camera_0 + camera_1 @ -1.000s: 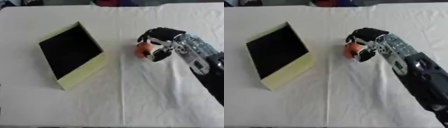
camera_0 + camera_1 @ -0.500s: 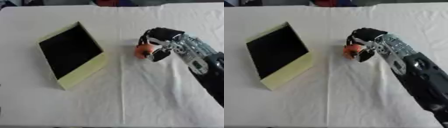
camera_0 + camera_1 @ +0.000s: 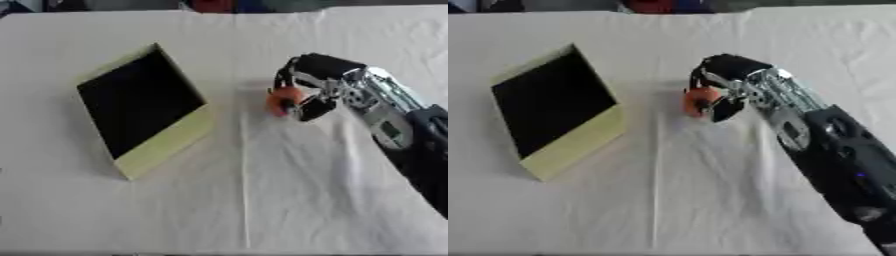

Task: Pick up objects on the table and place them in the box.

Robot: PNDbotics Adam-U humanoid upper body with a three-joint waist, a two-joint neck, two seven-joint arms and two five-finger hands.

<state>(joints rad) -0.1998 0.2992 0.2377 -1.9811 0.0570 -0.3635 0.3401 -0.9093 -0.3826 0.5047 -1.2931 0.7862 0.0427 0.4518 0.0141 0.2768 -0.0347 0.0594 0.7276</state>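
White cloth (image 3: 262, 200) covers the table; right hand (image 3: 311, 87) grips orange object (image 3: 282, 100).

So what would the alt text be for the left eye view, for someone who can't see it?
The robot's right hand, reaching in from the right, has its fingers curled round a small orange object on a white tablecloth. To its left sits an open, pale yellow box with a dark inside, and nothing can be seen in it.

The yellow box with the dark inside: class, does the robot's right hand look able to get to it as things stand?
Probably yes. The right hand, curled round a small orange object, sits just right of the yellow box, and only bare white tablecloth lies between them.
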